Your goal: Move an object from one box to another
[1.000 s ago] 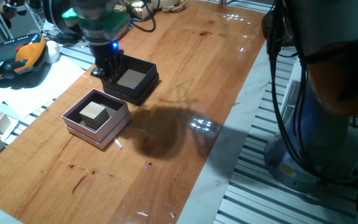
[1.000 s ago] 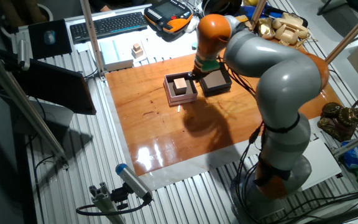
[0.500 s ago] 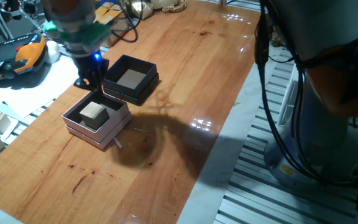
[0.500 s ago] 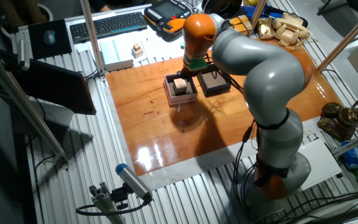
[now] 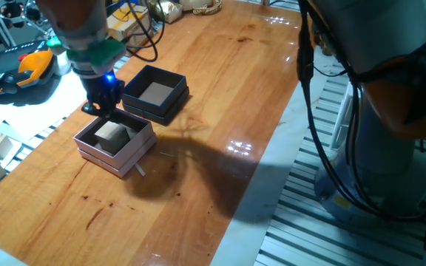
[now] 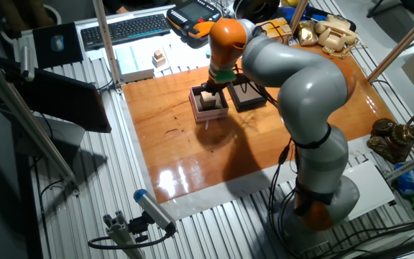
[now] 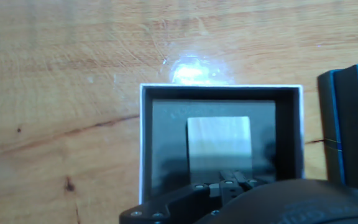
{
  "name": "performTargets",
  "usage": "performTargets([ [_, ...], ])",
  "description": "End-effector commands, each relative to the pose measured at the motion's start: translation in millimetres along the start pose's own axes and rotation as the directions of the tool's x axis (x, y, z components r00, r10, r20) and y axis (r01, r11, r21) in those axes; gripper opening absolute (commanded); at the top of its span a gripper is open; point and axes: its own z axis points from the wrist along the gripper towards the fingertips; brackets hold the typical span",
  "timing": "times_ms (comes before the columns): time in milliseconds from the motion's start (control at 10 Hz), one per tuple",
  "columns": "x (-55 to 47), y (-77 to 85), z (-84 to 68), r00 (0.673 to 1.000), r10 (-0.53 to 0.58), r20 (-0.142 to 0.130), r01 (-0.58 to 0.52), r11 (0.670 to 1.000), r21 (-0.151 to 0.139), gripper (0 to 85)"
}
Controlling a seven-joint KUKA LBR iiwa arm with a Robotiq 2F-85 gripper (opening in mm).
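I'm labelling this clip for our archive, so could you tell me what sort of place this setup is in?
Most likely a robotics lab or workshop. The wooden table stands on a slotted aluminium bench, with a keyboard and an orange-and-black handheld controller behind it, and the arm's cables run loose.

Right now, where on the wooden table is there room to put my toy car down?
The wooden table is bare along its right side, beyond the black box, and in front of the pink box toward the near edge. It is crowded where both boxes sit close together, with the gripper over the cube.
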Motion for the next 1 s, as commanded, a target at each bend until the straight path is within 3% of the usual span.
performTargets([
  [0, -1.5, 0.6, 5.1, 1.0, 0.0, 0.005, 0.0, 1.0, -0.005, 0.0],
  [300, -5.1, 6.7, 17.3, 1.0, -0.007, 0.016, 0.007, 1.0, 0.002, 0.0],
  [500, -6.5, 8.0, 15.8, 1.0, -0.001, 0.01, 0.001, 1.0, 0.001, 0.0],
  [700, -11.1, 4.8, 18.4, 1.0, -0.007, -0.002, 0.007, 1.0, -0.018, 0.0],
  [900, -12.5, 3.7, 20.6, 1.0, -0.012, -0.002, 0.012, 1.0, -0.013, 0.0],
])
